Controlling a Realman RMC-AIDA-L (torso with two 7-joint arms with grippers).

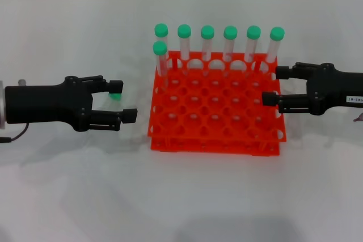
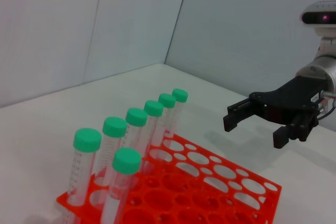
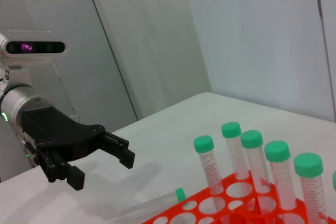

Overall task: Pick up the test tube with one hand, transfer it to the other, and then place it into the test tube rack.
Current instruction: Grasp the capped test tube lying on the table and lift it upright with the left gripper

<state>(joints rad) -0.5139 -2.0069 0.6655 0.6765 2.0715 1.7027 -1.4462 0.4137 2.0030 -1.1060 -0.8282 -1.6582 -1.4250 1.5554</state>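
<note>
The test tube [image 3: 152, 203] lies flat on the white table, left of the rack, its green cap [image 1: 116, 96] pointing at the rack. My left gripper [image 1: 122, 101], black with no label, is open. In the head view the cap shows between its fingers, and it does not grip the tube. This gripper also shows in the right wrist view [image 3: 102, 169]. The orange-red test tube rack [image 1: 215, 140] stands mid-table. My right gripper [image 1: 275, 86], with a white label [image 1: 354, 99], is open and empty at the rack's right side. It also shows in the left wrist view [image 2: 255, 131].
Several identical green-capped tubes stand upright in the rack: a full row along its far edge [image 1: 230, 43] and one more [image 1: 160, 55] in the second row at the left corner. The rack's other holes are empty. White table on all sides.
</note>
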